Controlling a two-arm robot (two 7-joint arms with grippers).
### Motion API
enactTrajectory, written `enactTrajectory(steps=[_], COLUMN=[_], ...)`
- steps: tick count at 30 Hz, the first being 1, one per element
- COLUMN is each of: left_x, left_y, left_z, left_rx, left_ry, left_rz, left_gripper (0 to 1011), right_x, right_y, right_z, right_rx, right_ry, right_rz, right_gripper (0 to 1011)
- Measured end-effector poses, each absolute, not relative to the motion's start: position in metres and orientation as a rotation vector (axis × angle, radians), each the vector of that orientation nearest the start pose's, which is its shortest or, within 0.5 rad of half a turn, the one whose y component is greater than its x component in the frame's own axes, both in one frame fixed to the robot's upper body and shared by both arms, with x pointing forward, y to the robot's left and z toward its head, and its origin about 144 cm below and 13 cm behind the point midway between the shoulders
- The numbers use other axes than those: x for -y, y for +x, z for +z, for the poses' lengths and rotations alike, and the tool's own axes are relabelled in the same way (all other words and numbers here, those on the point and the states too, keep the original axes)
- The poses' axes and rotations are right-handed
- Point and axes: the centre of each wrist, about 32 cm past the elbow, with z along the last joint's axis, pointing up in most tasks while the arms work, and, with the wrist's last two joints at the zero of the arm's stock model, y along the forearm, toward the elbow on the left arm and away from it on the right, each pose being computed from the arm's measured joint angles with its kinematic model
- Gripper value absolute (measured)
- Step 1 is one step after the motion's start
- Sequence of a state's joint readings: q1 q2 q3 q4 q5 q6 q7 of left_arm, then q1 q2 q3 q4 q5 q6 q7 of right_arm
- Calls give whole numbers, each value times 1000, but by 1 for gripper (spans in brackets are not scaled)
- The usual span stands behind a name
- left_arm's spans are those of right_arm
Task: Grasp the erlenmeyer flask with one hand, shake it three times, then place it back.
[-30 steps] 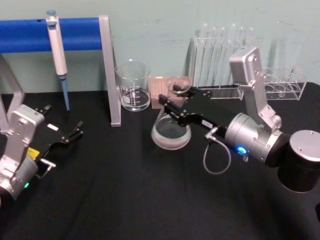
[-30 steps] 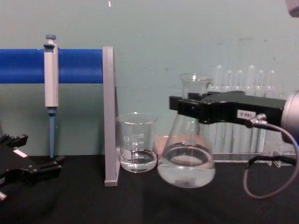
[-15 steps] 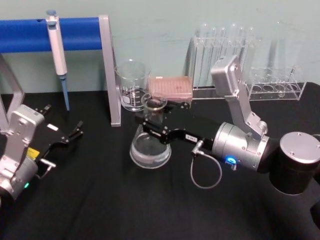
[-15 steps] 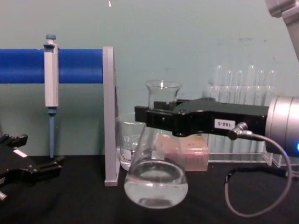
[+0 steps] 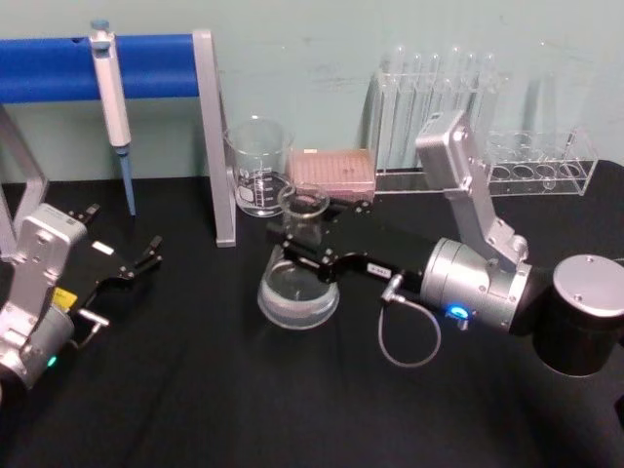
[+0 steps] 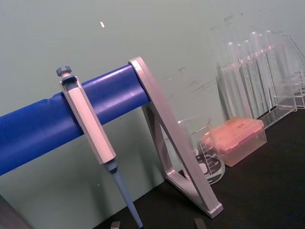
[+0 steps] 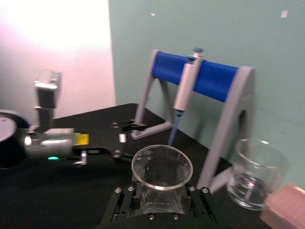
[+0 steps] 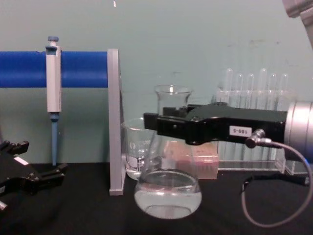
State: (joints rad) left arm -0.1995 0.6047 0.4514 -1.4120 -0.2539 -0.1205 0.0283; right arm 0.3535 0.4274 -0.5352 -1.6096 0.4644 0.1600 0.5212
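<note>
Soft, even light; white wall glares in right wrist view.

Right hand clamped, arm outstretched, left hand parked, splayed

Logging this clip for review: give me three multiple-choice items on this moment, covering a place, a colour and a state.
1. The flask is: A in front of the beaker; B behind it; C inside it.
2. The bar carrying the pipette is: A red; B blue; C yellow.
3. The right gripper is: A open above the flask; B shut beside it, empty; C shut on its neck.
Answers: A, the flask is nearer the robot; B, plainly blue; C, it clamps the neck. The left gripper sits idle at the left.
</note>
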Motion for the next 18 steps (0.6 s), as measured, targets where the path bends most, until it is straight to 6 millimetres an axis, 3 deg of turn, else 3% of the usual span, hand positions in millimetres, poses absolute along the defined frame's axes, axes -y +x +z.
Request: enactTrajectory(steps=[18], left_x=[-310], left_y=[489], left_z=[1140], left_rx=[285], left_ry=[304], left_rz=[1248], left_gripper=[1001], right_x=[222], right_y=[519], right_z=[1228], right_rx=[50], right_ry=[-55], right_rz=[-803], right_gripper=[451])
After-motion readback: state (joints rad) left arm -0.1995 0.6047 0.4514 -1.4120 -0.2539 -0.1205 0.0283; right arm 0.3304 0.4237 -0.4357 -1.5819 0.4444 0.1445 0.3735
